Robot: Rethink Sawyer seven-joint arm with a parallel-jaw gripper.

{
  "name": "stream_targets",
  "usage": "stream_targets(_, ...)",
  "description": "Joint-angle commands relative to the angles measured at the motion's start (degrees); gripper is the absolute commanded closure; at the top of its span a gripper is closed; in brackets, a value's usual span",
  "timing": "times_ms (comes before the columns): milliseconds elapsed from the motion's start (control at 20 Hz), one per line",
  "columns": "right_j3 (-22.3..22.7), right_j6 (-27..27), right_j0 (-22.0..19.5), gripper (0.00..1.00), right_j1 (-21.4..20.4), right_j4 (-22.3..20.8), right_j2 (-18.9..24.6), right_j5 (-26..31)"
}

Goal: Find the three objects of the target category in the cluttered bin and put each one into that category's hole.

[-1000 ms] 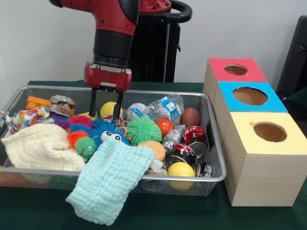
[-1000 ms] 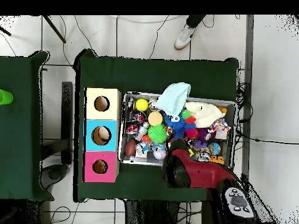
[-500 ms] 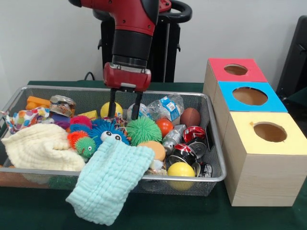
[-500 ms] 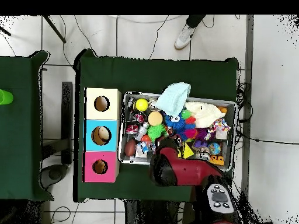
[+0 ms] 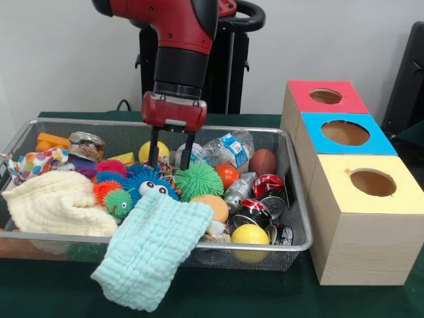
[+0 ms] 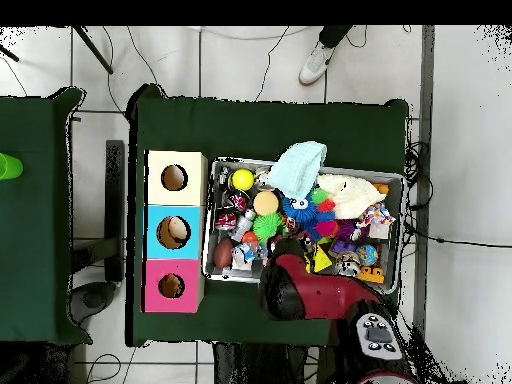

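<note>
Front view | pale mint muslin cloth (image 5: 151,248) draped over silver wire-mesh bin (image 5: 299,228) rim, lower centre | green spiky rubber ball (image 5: 199,179) mid-frame, just right of and below fingertips | red-black gripper (image 5: 170,159) spread, empty, above the clutter.

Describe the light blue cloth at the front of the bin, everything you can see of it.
The light blue cloth is a soft, crinkly woven square, pale aqua. It lies draped over the wire bin's front rim, one corner hanging outside toward the green table. Its upper edge rests against the blue googly-eyed toy and an orange ball. No gripper touches it.
</note>
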Motion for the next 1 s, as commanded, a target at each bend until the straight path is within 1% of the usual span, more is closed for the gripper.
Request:
stream_targets(50,-0.4,12.0,-3.7,0.0,7.5,-1.7,2.1,-10.3)
stream_targets(200,-0.4,11.4,-3.8,0.0,8.3,-1.6,1.9,-11.3)
stream_targets(400,-0.7,9.8,-2.0,0.0,8.4,-0.2,0.1,-10.8)
stream_targets(750,-0.3,9.9,0.0,0.0,8.0,1.3,-1.4,-11.2)
stream_targets(1000,-0.2,10.5,0.9,0.0,8.5,1.5,-2.3,-12.5)
